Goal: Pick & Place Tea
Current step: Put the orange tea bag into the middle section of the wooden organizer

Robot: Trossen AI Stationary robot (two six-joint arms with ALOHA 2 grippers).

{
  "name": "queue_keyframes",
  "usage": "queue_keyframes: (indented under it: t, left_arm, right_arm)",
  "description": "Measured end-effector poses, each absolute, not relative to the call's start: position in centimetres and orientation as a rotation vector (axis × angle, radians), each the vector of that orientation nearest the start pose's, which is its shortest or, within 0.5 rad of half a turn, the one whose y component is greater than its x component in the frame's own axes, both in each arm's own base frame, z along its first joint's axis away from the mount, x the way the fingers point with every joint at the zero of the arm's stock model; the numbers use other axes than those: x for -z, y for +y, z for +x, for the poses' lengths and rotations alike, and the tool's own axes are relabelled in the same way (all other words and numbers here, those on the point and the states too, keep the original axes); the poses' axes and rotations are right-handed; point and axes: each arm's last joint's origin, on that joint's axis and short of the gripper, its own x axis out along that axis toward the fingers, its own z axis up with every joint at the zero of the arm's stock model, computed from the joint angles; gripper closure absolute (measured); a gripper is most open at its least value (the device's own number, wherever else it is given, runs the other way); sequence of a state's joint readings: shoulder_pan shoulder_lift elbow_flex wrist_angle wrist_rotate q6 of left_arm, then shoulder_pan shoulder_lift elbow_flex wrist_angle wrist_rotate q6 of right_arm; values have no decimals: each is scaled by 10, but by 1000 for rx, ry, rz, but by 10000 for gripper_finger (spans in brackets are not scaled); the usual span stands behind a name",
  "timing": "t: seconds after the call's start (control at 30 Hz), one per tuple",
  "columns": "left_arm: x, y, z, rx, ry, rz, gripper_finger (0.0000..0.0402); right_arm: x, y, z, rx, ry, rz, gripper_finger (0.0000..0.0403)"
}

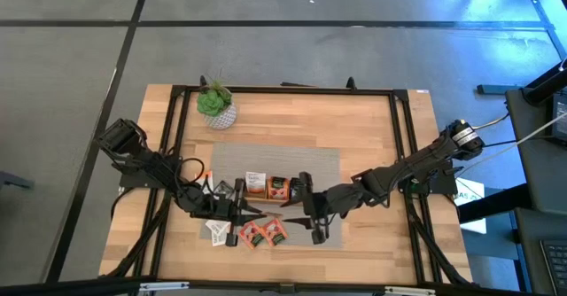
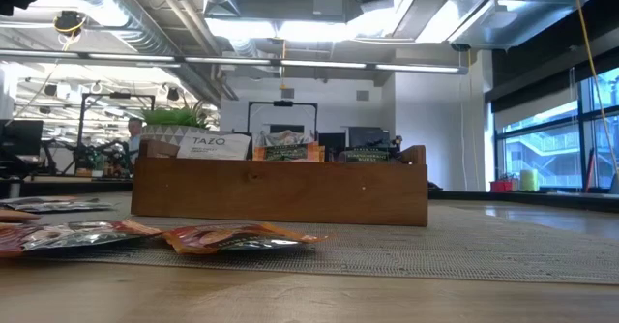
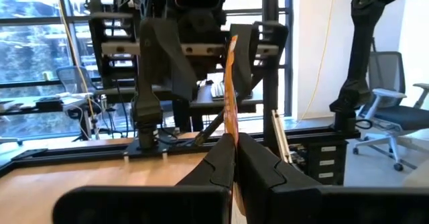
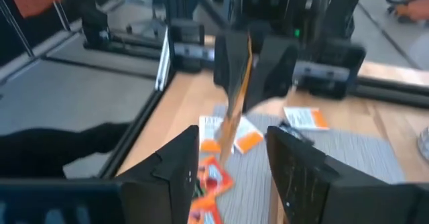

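An orange tea sachet [image 3: 230,83] shows edge-on, held up over the grey mat [image 1: 323,167] by my left gripper [image 3: 236,151], which is shut on it. My right gripper [image 4: 231,174] faces the left one from the table's right and is open. Its two fingers stand on either side of the sachet's free end [image 4: 232,117], with a gap showing on each side. The two grippers meet just in front of the wooden tray [image 1: 266,187]. Several more sachets [image 1: 257,234] lie flat on the mat near the front edge. My left gripper pinches one end of the orange sachet [image 3: 231,131] between its two shut fingers. The fingers lie roughly level and point toward the table's right. The sachet stands on edge, sticks out beyond the fingertips toward my right gripper, and is lifted clear of the table.
The wooden tray [image 2: 280,190] holds upright sachets in its compartments. A small green plant in a white pot [image 1: 215,104] stands at the far left. A black frame [image 1: 403,154] runs around the tabletop.
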State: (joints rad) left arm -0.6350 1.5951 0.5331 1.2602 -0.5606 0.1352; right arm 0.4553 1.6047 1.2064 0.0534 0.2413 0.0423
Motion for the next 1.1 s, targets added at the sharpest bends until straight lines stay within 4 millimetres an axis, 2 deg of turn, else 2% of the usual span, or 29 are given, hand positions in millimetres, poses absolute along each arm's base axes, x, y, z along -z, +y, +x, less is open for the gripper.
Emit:
queue_keyframes:
  t: [0.17,0.53,0.7,0.9,1.1]
  left_arm:
    - [-201,-159,241,63,-169,22,396]
    - [-202,-159,242,66,-174,-1,394]
    - [-202,-159,242,65,-173,0,390]
    - [-202,-159,242,65,-173,1,385]
    - [-201,-159,242,65,-170,5,385]
  right_arm:
    - [-299,156,335,-206,293,-65,246]
    - [-292,159,340,-206,287,-63,274]
    - [-295,159,341,-209,265,-75,314]
    - [-294,156,342,-202,270,-79,388]
    - [-294,156,341,-201,276,-79,392]
